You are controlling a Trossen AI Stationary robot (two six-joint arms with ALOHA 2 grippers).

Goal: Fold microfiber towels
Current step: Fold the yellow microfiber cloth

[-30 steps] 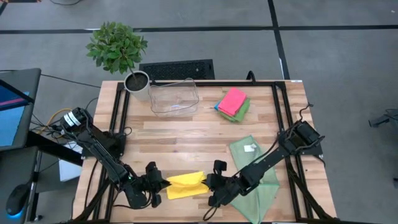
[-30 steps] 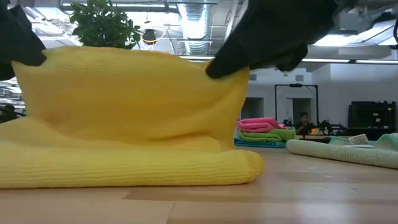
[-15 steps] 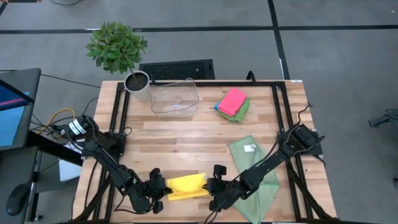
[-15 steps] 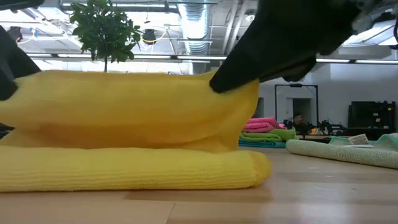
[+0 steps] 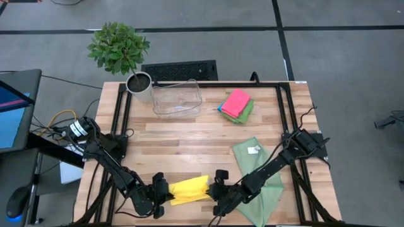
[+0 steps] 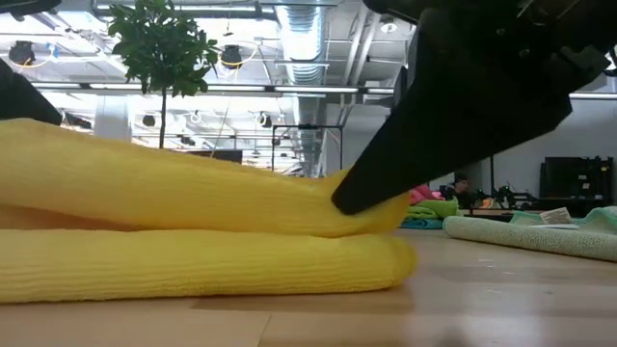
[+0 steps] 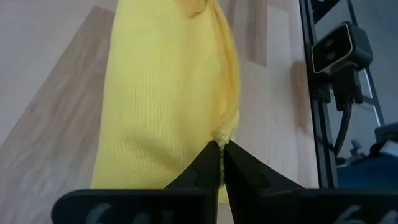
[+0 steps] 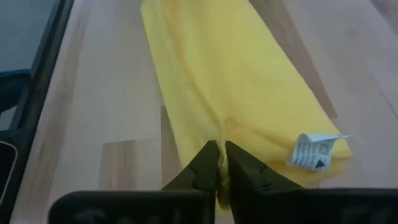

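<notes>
High view: left gripper (image 5: pixel 163 191) and right gripper (image 5: pixel 215 189) each pinch the yellow towel's (image 5: pixel 188 188) ends, laying its upper layer flat for the fold.

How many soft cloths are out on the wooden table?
5 visible: a yellow microfiber towel between both grippers at the near edge, a pale sage green towel right of it, and a pink-green-blue stack at the far side. More may hide inside that stack.

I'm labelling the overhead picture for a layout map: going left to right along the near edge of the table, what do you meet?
Left pincer → yellow towel, pinched at both ends → right pincer → pale green towel lying flat with its white tag.
</notes>
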